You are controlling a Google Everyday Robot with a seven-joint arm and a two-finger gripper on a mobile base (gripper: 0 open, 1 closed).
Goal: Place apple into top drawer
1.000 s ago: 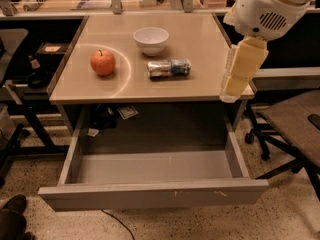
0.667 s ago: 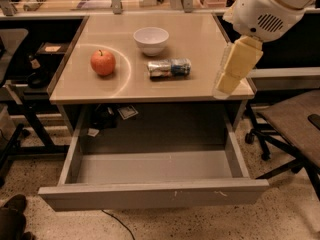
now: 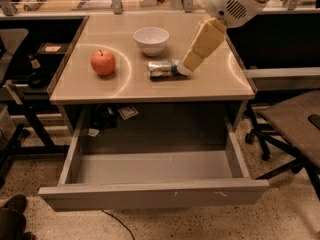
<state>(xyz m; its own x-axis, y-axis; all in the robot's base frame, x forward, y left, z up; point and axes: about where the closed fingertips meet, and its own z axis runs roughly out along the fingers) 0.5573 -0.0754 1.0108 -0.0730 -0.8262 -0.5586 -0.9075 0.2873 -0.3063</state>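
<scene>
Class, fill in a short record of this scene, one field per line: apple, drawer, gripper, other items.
apple: on the table, left side, apart from the gripper
drawer: pulled open below the table, apple not in it
gripper: over the table, tip by the right end of the can; contact unclear
other items: bowl at the back centre, can in front of it

Single view, high and in front, tilted down: top drawer (image 3: 150, 196) nearest, surface (image 3: 220, 81) beyond, under the gripper (image 3: 188, 66) upper right.

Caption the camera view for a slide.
Top drawer open, apple on the table, pincer at the can's right end.
</scene>
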